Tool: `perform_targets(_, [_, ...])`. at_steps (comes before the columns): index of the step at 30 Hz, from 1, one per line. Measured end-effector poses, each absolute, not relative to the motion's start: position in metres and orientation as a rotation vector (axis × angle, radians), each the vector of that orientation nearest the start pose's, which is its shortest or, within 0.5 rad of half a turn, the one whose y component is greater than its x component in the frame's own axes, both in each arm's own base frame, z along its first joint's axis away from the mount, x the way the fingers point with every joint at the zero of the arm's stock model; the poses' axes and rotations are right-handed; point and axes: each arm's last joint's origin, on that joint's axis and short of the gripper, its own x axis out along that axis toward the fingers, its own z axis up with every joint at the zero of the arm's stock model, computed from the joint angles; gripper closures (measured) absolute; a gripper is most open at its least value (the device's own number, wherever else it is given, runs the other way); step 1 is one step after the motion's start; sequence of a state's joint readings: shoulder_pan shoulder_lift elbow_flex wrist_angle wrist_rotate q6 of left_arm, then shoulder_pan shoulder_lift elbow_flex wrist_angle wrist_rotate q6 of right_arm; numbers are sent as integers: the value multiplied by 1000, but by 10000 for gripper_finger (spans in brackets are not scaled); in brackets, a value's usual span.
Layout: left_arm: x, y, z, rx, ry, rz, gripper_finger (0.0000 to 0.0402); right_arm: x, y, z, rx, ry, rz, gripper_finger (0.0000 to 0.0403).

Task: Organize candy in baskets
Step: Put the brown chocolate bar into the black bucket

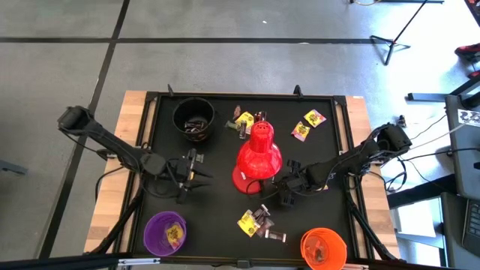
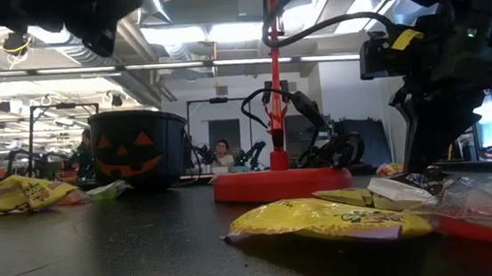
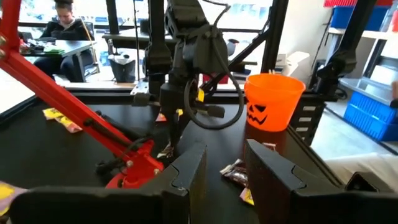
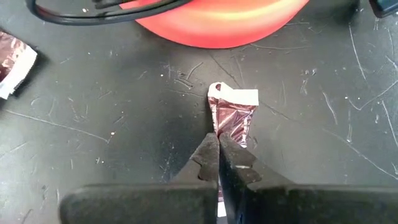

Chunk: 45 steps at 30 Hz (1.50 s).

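Note:
Three buckets stand on the black tray: black at the far left, purple near left with a yellow sweet inside, orange near right. Yellow sweets lie far right, and a yellow and brown cluster lies near the middle. My right gripper is beside the red lamp's base, shut on a silvery-brown sweet. My left gripper hovers open left of the lamp, holding nothing. My right gripper pinches the silvery-brown sweet between its two fingers around the wrapper's middle. The fingers come from above, slanting down. The wrapper reaches flat beyond the fingertips toward the lamp base; whether it is lifted off the tray, I cannot tell.
The red desk lamp stands mid-tray, its round base close to the held sweet and its stem slanting up between the arms. Another brown sweet lies nearby. Raised tray edges bound the work area. A person sits in the room behind.

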State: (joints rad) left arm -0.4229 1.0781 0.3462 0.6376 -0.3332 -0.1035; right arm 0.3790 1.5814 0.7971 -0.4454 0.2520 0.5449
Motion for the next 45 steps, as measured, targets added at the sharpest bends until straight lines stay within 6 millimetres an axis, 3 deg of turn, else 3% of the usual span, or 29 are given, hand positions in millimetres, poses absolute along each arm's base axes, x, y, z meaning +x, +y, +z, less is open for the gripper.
perform_targets(7, [201,-79,203,-82,114,-78,301,260,96,155,104,1124,-195,402])
perform_targets(33, [201,-79,209,-73,57,-82,299,303,130,252,0,849,-30,403])
perform_targets(39, [203,-79,211,-30,33,-71,270,314,135,269,-8,716,23,403])
perform_targets(45, [223,-88,213,80,42,-65,231,320,138,278,-6,617,60,403])
